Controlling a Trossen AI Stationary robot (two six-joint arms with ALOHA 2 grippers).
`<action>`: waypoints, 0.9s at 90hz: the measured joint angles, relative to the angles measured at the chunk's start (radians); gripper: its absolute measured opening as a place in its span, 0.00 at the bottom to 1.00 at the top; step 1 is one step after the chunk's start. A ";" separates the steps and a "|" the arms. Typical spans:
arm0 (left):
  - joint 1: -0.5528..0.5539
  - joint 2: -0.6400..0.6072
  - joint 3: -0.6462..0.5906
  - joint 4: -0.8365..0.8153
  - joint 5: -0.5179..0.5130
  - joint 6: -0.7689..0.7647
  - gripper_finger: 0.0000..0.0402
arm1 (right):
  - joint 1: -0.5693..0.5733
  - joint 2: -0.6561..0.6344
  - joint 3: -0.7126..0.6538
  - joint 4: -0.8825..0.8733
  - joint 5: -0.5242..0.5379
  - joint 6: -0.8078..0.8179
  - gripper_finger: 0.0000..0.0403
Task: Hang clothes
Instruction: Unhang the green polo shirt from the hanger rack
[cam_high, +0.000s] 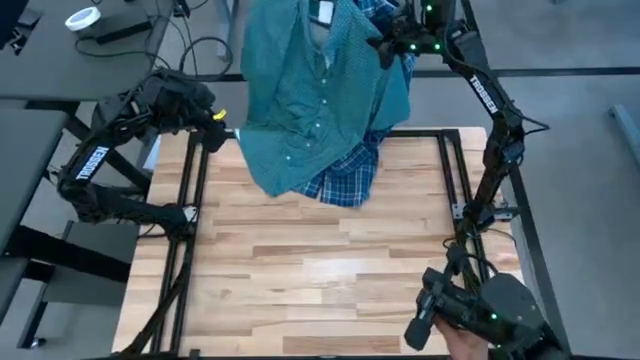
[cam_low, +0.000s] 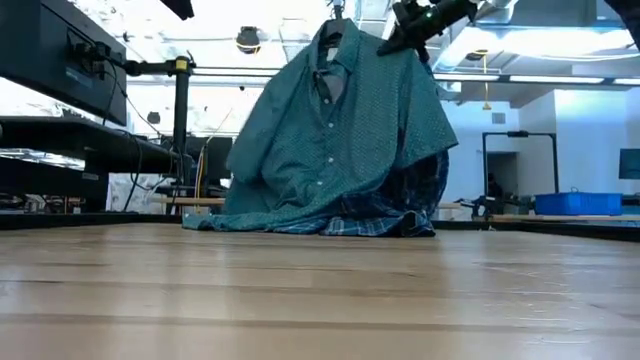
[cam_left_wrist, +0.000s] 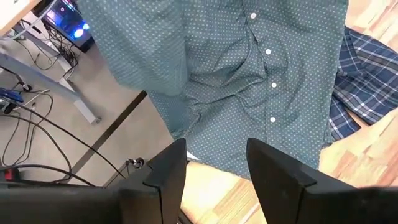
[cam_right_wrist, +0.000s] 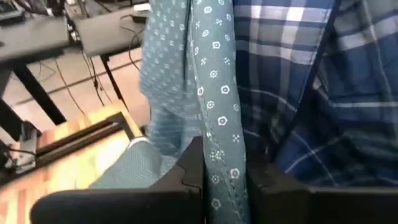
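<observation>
Up top right, my right gripper (cam_high: 385, 45) pinches the green shirt (cam_high: 300, 100); I'd lift slowly, left gripper (cam_left_wrist: 214, 171) open.

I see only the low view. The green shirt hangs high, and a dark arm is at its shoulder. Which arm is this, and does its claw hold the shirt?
Observer: It is the right arm. The right wrist view shows the right claw shut on a fold of the green shirt.
Operator: And where is the left claw? I do not find it.
Observer: The left claw is at the far left corner of the table, open and holding nothing, pointed at the shirt's lower part.
Operator: Is the plaid shirt only lying on the table?
Observer: No. In the right wrist view the plaid shirt hangs right beside the gripped green fold. Whether it is also held, I cannot tell.
</observation>
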 joint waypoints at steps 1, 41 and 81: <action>0.000 0.000 0.000 0.004 0.000 0.000 0.37 | -0.001 -0.002 0.000 -0.001 0.003 0.000 0.07; 0.000 -0.003 0.022 0.239 -0.001 0.155 0.37 | 0.069 -0.116 -0.001 -0.023 0.044 0.013 0.07; -0.139 0.044 0.098 0.595 -0.003 0.144 0.37 | 0.334 -0.196 -0.001 -0.145 0.090 0.006 0.07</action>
